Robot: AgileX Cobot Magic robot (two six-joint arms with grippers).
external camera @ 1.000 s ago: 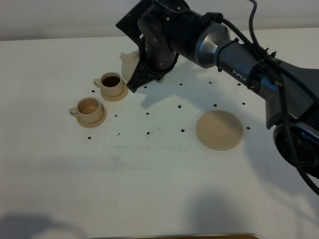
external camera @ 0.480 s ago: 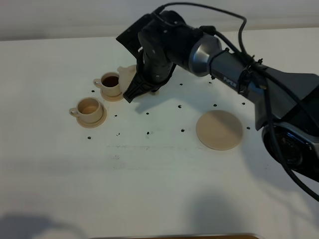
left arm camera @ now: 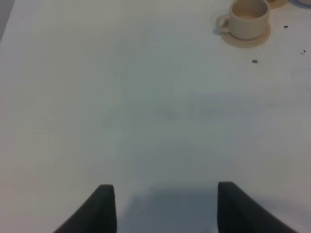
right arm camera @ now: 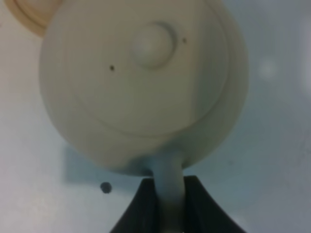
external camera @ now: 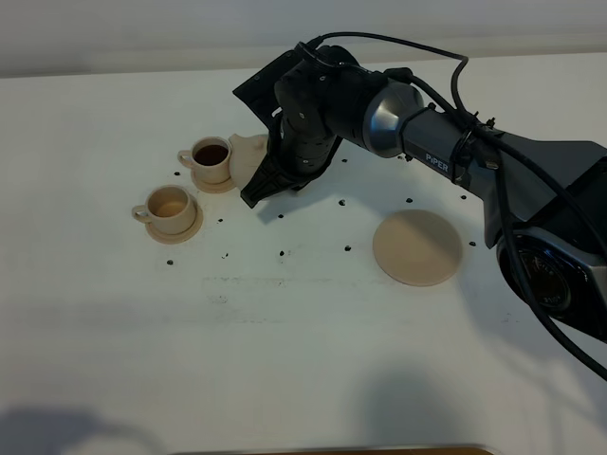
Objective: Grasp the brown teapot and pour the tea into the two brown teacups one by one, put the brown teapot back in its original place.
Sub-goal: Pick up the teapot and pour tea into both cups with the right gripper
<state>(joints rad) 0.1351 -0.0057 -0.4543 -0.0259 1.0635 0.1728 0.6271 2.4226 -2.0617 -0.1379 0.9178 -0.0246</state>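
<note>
The right gripper (right arm camera: pixel 167 194) has its fingers clamped on the loop handle (right arm camera: pixel 167 174) of the one brown teapot (external camera: pixel 248 156), held just right of the far teacup (external camera: pixel 211 156) (dark with tea, so poured, I'd judge), so next the pot must tip over the nearer teacup (external camera: pixel 171 206), second of two, before going to the single coaster (external camera: pixel 417 247) at right; the left gripper (left arm camera: pixel 166 187) waits empty, fingers apart.

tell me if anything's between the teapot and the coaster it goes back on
Nothing visible does: between the teapot and the coaster the table shows only small dark specks.
</note>
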